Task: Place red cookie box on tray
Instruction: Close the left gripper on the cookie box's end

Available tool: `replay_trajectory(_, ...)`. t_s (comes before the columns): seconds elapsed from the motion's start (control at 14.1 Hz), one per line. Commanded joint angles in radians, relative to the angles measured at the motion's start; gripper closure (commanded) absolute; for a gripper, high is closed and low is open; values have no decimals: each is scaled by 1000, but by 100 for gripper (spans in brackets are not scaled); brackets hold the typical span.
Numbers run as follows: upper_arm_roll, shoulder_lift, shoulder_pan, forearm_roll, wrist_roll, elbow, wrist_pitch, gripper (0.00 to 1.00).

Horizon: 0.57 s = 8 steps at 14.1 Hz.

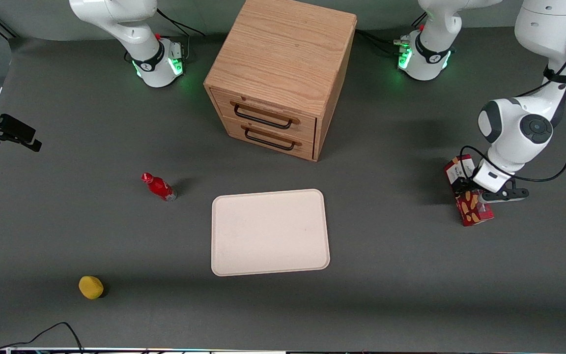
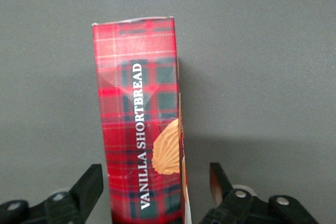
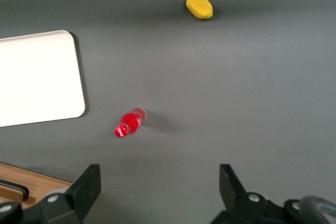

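The red cookie box [image 1: 474, 210] lies on the grey table toward the working arm's end, well apart from the tray [image 1: 269, 232]. The tray is a pale cream rectangle with nothing on it, nearer to the front camera than the wooden cabinet. My left gripper [image 1: 466, 187] is down over the box's middle. In the left wrist view the tartan box [image 2: 139, 129] reads "VANILLA SHORTBREAD" and runs between my gripper's [image 2: 156, 174] open fingers [image 2: 90, 182]. A small gap shows on each side, so neither finger touches it.
A wooden two-drawer cabinet [image 1: 283, 73] stands farther from the front camera than the tray. A small red bottle [image 1: 159, 187] lies beside the tray toward the parked arm's end. A yellow object [image 1: 91, 287] sits nearer the front edge.
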Motion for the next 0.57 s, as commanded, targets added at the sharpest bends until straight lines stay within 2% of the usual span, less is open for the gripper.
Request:
replay_trajectory(0.0, 2, -17, 3, 10, 11, -19, 10, 42)
replay_trajectory(0.21, 2, -27, 0, 10, 11, -19, -8, 74)
replay_trajectory(0.35, 0, -69, -3, 8, -1, -14, -72, 78)
replay_trajectory(0.49, -9, -162, -11, 1, -18, -1, -240, 78)
